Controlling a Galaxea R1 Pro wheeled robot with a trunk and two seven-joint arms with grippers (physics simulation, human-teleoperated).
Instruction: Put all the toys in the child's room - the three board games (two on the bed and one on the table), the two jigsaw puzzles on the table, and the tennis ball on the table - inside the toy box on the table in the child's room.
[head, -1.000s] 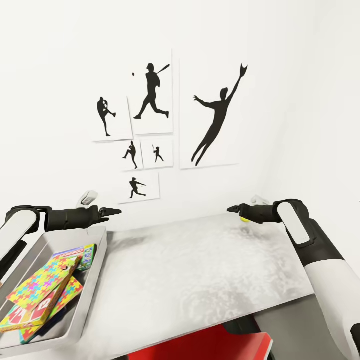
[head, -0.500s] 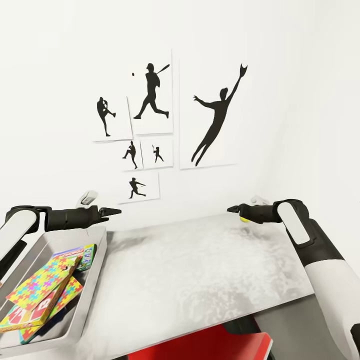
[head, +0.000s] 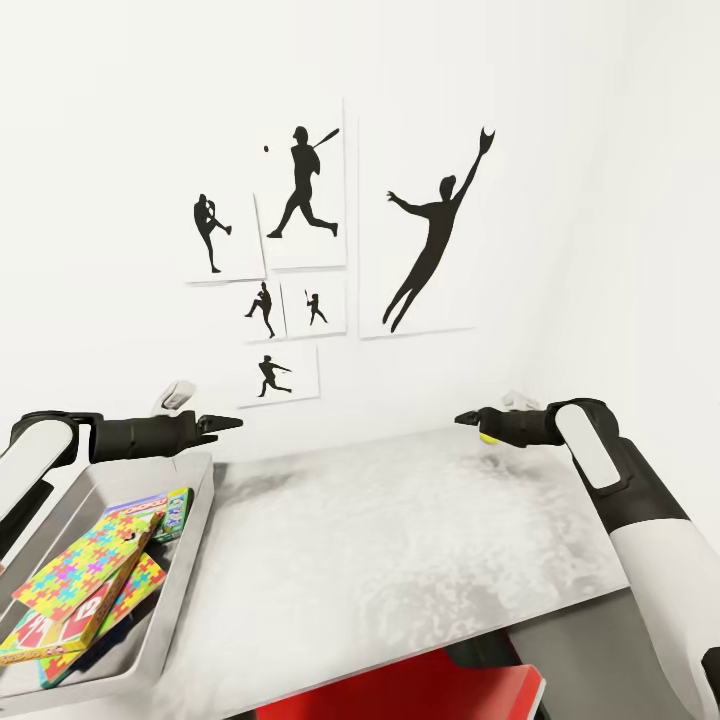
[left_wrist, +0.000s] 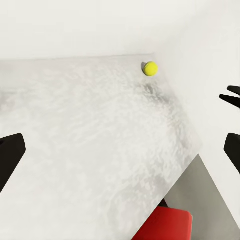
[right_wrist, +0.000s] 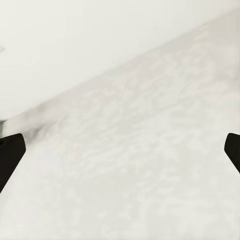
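Standing at the table (head: 400, 540), you hold both arms level above its pale top, one on each side. The left gripper (head: 232, 423) hangs over the far rim of the toy box (head: 180, 600), its fingers wide apart and empty, as the left wrist view shows by the dark tips at either edge. The right gripper (head: 465, 419) is likewise spread and carries nothing. Inside the toy box lie the jigsaw puzzles (head: 85, 565), stacked askew, with one of the board games (head: 160, 508) beneath them toward the far wall. The tennis ball (left_wrist: 150, 68) rests near the table's far corner, just below your right forearm and partly hidden by it from the head camera. It is probably the next pickup, the right arm being nearest. A red object (head: 400, 690) shows under the table's near edge.
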